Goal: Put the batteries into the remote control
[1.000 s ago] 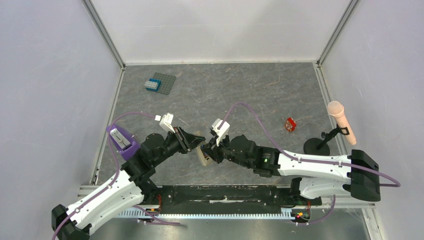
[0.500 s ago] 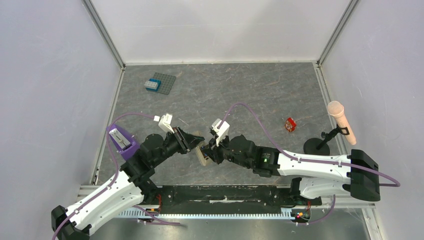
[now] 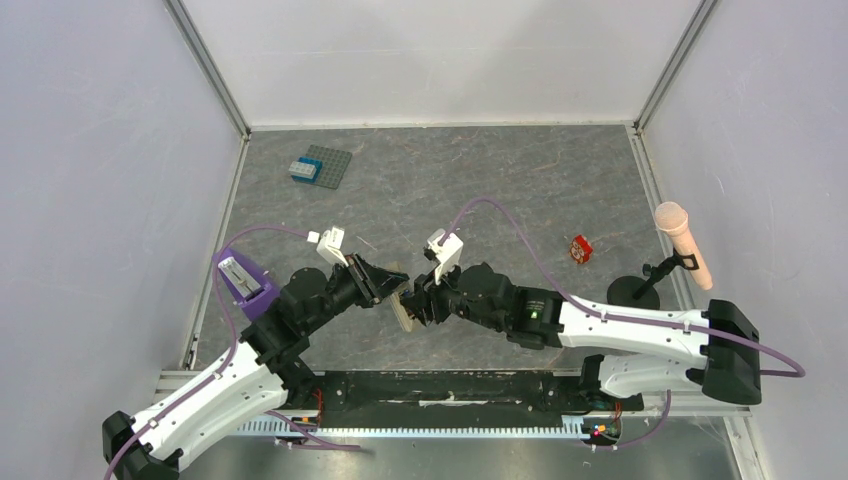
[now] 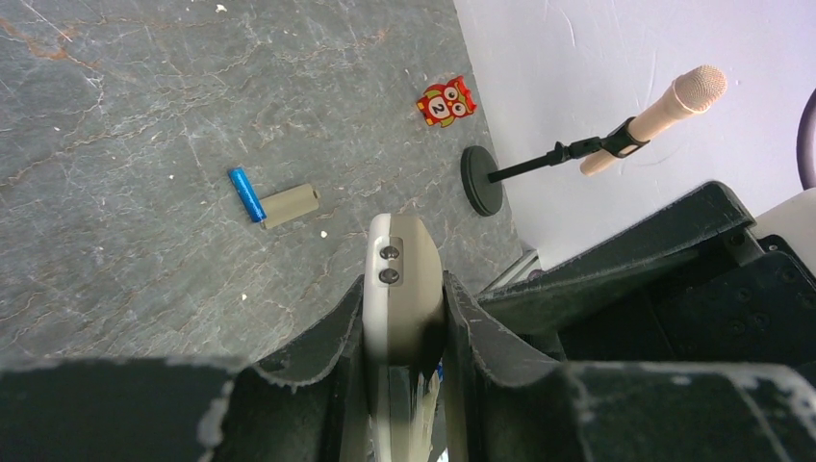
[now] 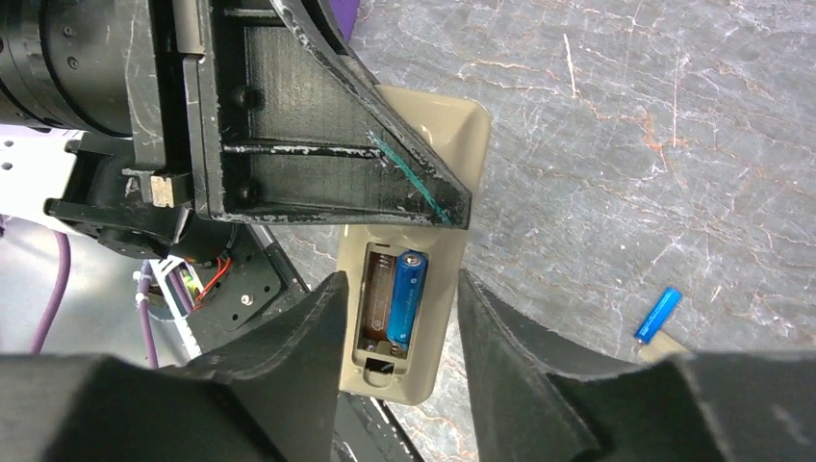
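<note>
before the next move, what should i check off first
1. left pincer shut on the slim beige plastic remote control: ok
2. one small blue cylindrical battery seated in the open compartment: ok
3. neighbouring slot filled: not ok, empty
4. right pincer open, off that battery: ok
5. spare blue battery lying free on the grey table beside the tan plastic cover: ok
6. battery polarity: cannot tell
</note>
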